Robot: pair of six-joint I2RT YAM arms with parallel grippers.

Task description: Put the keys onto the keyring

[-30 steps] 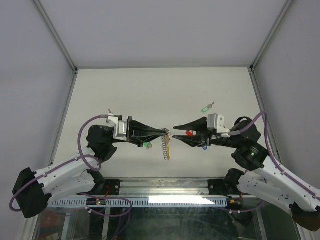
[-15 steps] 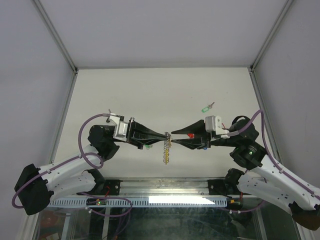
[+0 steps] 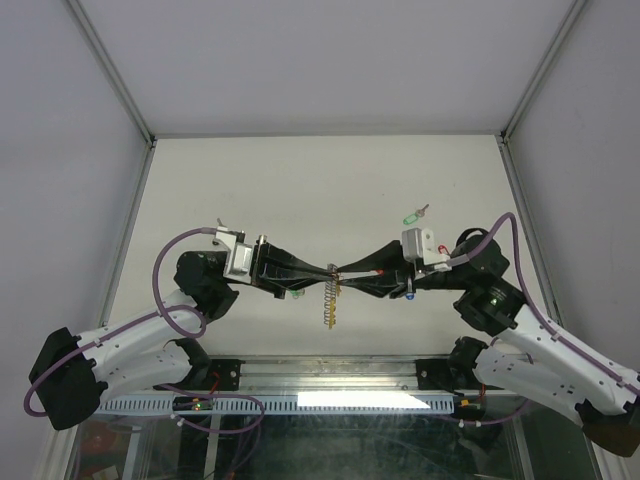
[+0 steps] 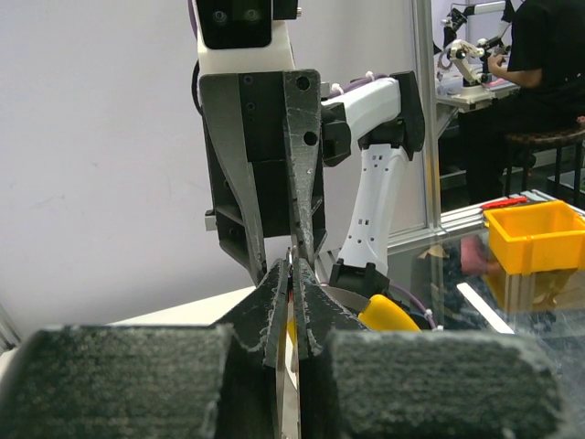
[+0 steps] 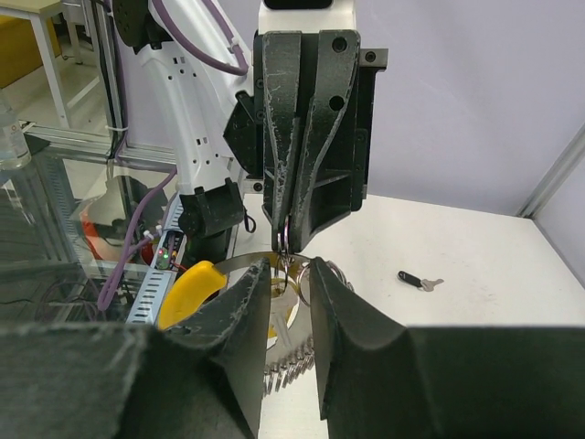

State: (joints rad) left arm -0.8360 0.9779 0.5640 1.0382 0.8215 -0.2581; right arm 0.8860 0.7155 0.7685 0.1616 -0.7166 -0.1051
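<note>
In the top view my left gripper and right gripper meet tip to tip above the table's near middle. The left gripper is shut on the top of the keyring, whose coiled part and yellow segment hang below. My right gripper is open, its fingers either side of small rings hanging from the left jaws. Keys with a red tag and a blue tag lie under the right gripper. A green-tagged key lies under the left one.
Another green-tagged key lies on the table beyond the right wrist. A black-tagged key lies on the table past the left gripper. Metal frame rails edge the white table on both sides.
My right gripper has moved left until its tips reach the left gripper's tips, and its jaws have narrowed. The left gripper still holds the keyring, which shifted only slightly.
</note>
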